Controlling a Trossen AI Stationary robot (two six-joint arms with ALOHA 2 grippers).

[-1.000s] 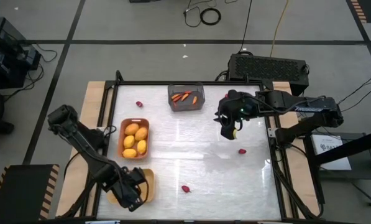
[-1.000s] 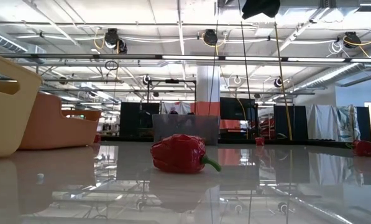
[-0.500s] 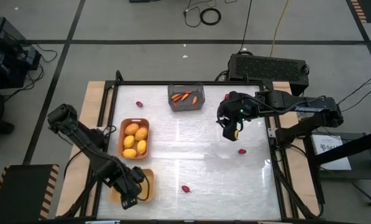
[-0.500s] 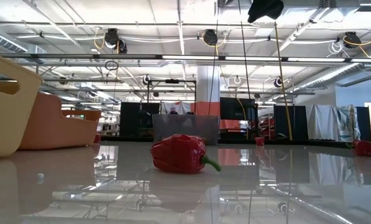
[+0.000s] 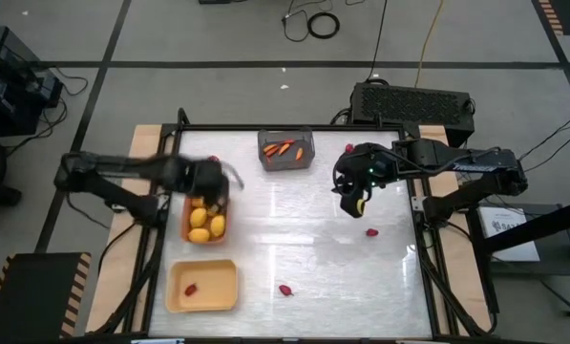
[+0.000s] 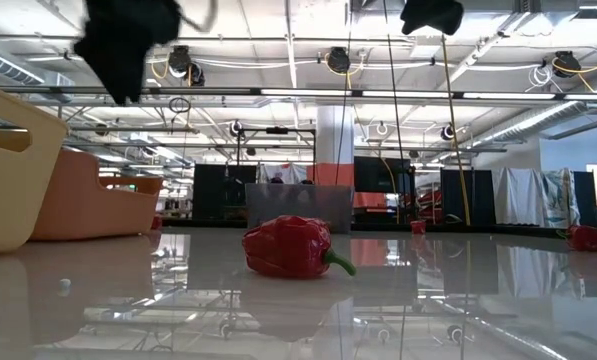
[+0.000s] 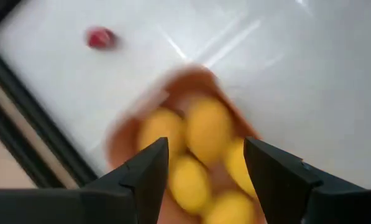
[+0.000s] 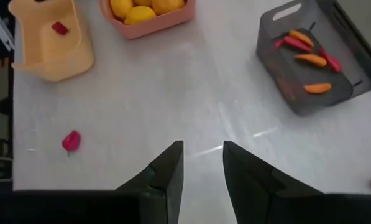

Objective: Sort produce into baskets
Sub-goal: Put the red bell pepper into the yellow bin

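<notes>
The left gripper, fingers apart and empty, hovers over the orange tray of yellow fruits. The right gripper, fingers slightly apart, hangs near a red pepper. A few orange and red pieces lie in the grey bin; one red piece lies in the yellow tray.

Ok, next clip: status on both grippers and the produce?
Left gripper open, empty, over orange tray of yellow fruits. Right gripper holding nothing visible. One red piece in yellow tray; loose pepper unobstructed.
</notes>
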